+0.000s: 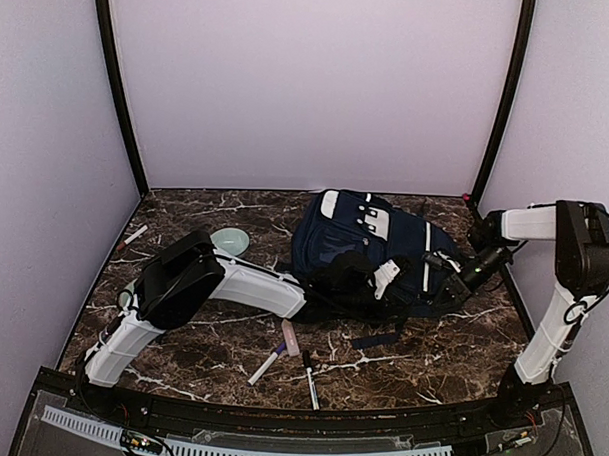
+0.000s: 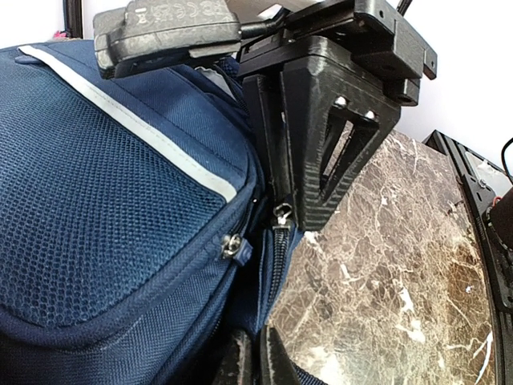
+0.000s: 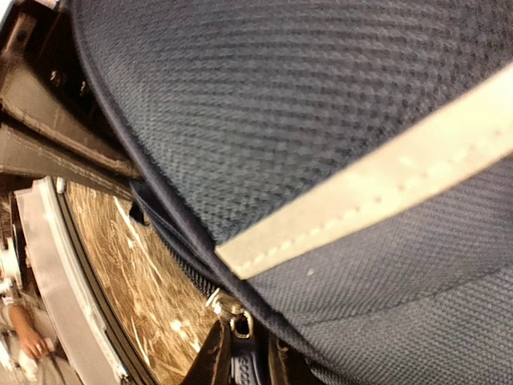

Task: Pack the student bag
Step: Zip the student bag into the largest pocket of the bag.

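The student bag (image 1: pixel 349 240) lies on the marbled bench (image 1: pixel 430 362), just right of centre in the overhead view, with its white stripes facing up. The left arm reaches across from the lower left. The left claw (image 2: pixel 255 357) is pressed together against the bag's seam, at the bottom edge of its own camera's frame. Whether any fabric is nipped between the fingers, there's no telling. At the bag's right edge, the right claw (image 3: pixel 243 357) is part open, with a zip pull (image 3: pixel 232 311) between its fingers at the bottom of its wrist view. A pale stripe (image 3: pixel 361 200) slants across the navy weave above it. Left of the bag sits a pale green bowl (image 1: pixel 230 241), and a white marker (image 1: pixel 264 368) lies on the bench below centre.
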You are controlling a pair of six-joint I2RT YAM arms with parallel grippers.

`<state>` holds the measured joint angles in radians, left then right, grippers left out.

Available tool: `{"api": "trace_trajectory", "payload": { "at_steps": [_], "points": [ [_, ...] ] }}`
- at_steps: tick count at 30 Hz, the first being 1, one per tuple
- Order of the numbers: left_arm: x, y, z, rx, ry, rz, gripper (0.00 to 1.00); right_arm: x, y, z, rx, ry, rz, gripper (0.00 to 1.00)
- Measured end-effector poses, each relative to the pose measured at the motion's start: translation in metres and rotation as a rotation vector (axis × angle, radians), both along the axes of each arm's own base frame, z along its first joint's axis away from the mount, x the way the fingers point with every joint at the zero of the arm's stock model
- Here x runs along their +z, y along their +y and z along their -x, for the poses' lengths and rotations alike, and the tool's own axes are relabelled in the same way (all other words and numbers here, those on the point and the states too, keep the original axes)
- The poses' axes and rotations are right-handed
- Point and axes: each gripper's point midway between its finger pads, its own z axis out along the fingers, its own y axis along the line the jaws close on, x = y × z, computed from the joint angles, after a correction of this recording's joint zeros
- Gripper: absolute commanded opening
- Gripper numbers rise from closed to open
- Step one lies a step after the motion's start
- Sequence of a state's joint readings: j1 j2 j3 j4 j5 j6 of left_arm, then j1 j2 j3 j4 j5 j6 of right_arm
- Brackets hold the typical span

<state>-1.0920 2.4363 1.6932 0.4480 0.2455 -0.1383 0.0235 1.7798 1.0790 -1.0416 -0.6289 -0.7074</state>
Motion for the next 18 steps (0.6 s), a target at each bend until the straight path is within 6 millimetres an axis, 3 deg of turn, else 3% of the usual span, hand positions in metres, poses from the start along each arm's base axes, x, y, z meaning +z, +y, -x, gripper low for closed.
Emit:
{"api": "trace_trajectory", "payload": {
  "at_steps": [6,12,18],
  "points": [
    [-0.0001,0.0001,0.0002,-0.001,0.000,0.001,0.00,0.0015,-0.0002,0.0013,-0.001,0.011,-0.024,0.10],
    [-0.0001,0.0001,0.0005,-0.002,-0.001,0.005,0.00,0.0029,-0.0004,0.0017,-0.006,0.020,-0.023,0.27],
    [0.0000,0.0000,0.0009,-0.005,-0.001,0.007,0.00,0.0037,-0.0032,0.0021,-0.010,0.019,-0.017,0.25]
  ]
}}
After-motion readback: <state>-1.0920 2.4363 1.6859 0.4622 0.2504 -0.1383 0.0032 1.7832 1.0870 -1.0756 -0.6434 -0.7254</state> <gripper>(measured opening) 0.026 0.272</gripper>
